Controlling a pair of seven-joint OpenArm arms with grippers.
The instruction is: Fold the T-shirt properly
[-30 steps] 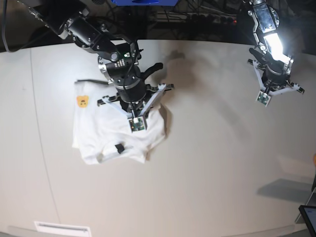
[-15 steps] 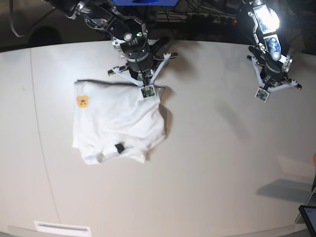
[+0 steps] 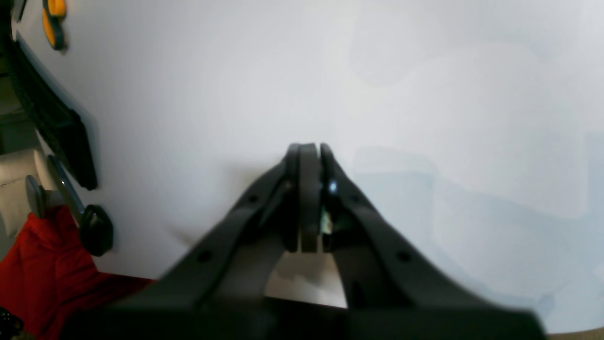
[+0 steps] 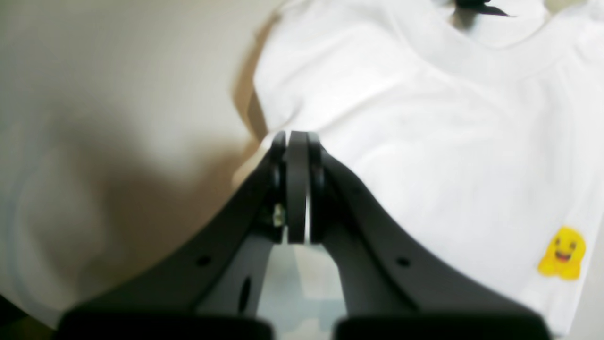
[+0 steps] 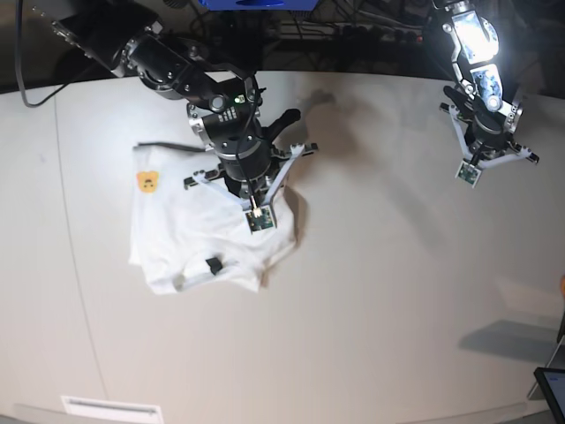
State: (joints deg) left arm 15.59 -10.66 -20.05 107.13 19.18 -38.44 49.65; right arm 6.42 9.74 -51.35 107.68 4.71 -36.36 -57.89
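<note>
The white T-shirt (image 5: 199,225) lies bunched into a rough square on the table, plain side up, with its small orange patch (image 5: 147,181) at the left and a black neck tag (image 5: 213,264) near the front edge. My right gripper (image 5: 256,212) hangs over the shirt's right part, jaws shut. In the right wrist view its shut tips (image 4: 295,139) sit over the T-shirt's (image 4: 424,123) edge with nothing seen between them, and the patch (image 4: 561,257) shows at the lower right. My left gripper (image 5: 469,170) is far off at the table's back right, shut and empty (image 3: 306,147) over bare table.
The pale table (image 5: 380,300) runs wide around the shirt. In the left wrist view an orange-and-black object (image 3: 54,21), a dark flat object (image 3: 56,127) and red cloth (image 3: 47,283) sit at the table's edge. A dark screen corner (image 5: 552,384) shows at the lower right.
My right gripper pulled back to the shirt's far edge, then came forward again over the shirt's right part, staying shut. The shirt and the left arm barely changed.
</note>
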